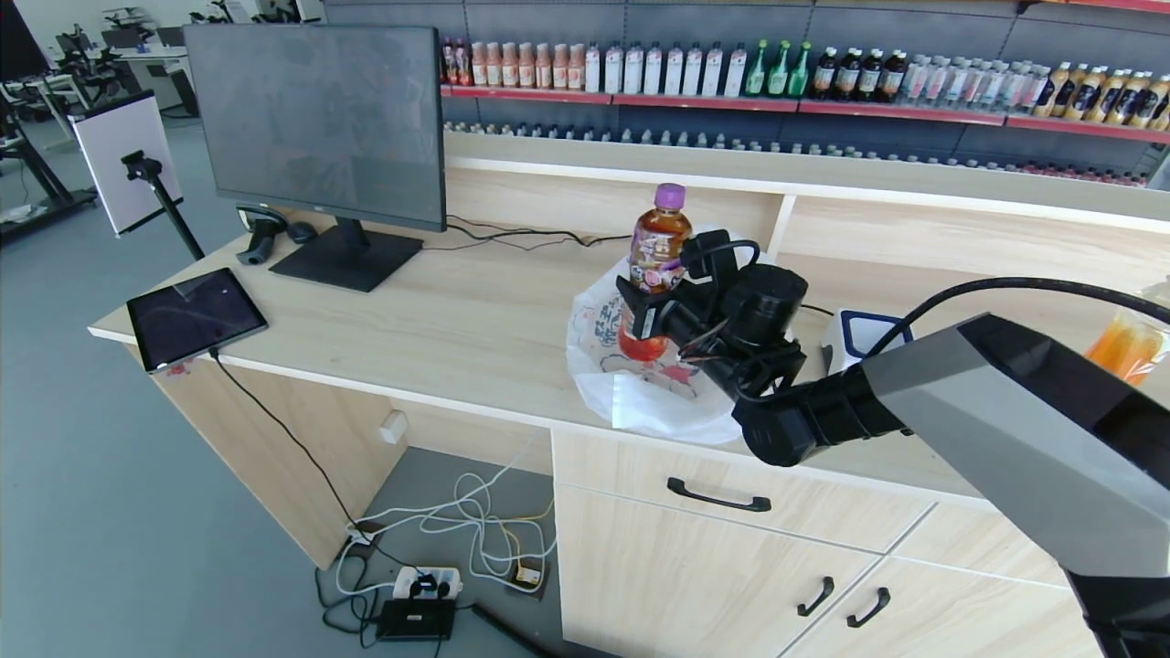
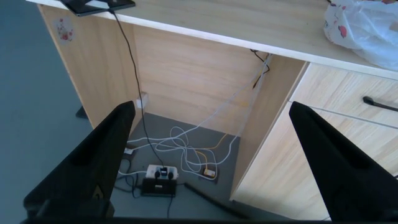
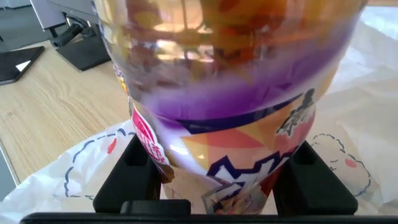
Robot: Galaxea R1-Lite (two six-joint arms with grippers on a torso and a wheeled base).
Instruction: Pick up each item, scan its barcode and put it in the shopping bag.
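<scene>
A tea bottle (image 1: 654, 265) with a purple cap and amber drink stands upright in my right gripper (image 1: 651, 315), which is shut on its lower half. It hangs over the white printed shopping bag (image 1: 640, 384) lying crumpled on the wooden counter (image 1: 457, 320). In the right wrist view the bottle (image 3: 236, 93) sits between the two black fingers (image 3: 134, 180), with the bag (image 3: 348, 149) beneath. My left gripper (image 2: 211, 168) is open, held low in front of the counter's leg space, with nothing between its fingers.
A monitor (image 1: 320, 119) stands at the back left, a tablet (image 1: 194, 315) at the counter's left corner. A white and blue scanner (image 1: 859, 334) sits behind my right arm. An orange bottle (image 1: 1129, 347) is at the far right. Cables and a power strip (image 2: 158, 180) lie on the floor.
</scene>
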